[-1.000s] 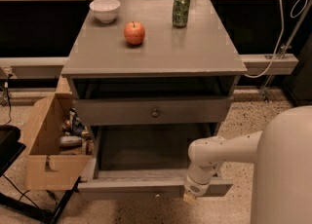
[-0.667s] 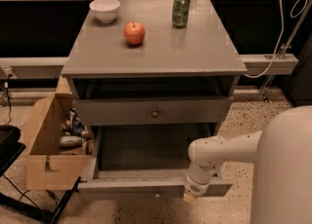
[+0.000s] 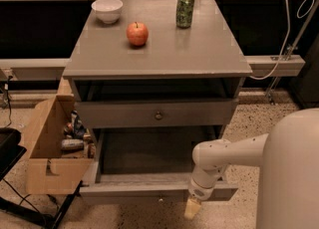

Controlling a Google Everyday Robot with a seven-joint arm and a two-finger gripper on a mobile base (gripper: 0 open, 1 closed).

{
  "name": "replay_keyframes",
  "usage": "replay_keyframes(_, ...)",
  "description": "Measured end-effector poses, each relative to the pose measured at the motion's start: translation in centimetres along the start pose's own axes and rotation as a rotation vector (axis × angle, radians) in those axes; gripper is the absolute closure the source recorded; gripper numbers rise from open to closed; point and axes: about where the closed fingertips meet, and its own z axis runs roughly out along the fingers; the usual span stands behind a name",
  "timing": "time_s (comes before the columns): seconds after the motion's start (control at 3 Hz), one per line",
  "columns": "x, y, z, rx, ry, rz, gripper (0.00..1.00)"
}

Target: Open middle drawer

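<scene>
The middle drawer (image 3: 149, 191) is a wide, shallow grey drawer with a small round knob. It stands pulled far out at the bottom of the cabinet, and its dark inside is bare. My gripper (image 3: 192, 208) hangs at the right part of that drawer's front, its pale tip just below the front's lower edge, close to the floor. The white arm (image 3: 224, 156) reaches in from the right. Above the drawer, the taller-fronted top drawer (image 3: 158, 115) sits pushed in.
On the cabinet top (image 3: 199, 49) stand a white bowl (image 3: 107, 10), a red apple (image 3: 137, 33) and a green can (image 3: 185, 10). An open cardboard box (image 3: 47, 148) of cans sits on the floor to the left. My white body (image 3: 291, 173) fills the lower right.
The gripper tip sits slightly lower and further left than a second ago. The pulled-out drawer and the things on top have not moved.
</scene>
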Motion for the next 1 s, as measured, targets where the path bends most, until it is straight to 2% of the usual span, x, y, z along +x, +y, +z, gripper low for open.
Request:
replay_keyframes(0.33,-0.01,-0.01,-0.01,0.0,0.0,0.0,0.0)
replay_keyframes(1.0,-0.01,-0.02,-0.02,0.0,0.0,0.0,0.0)
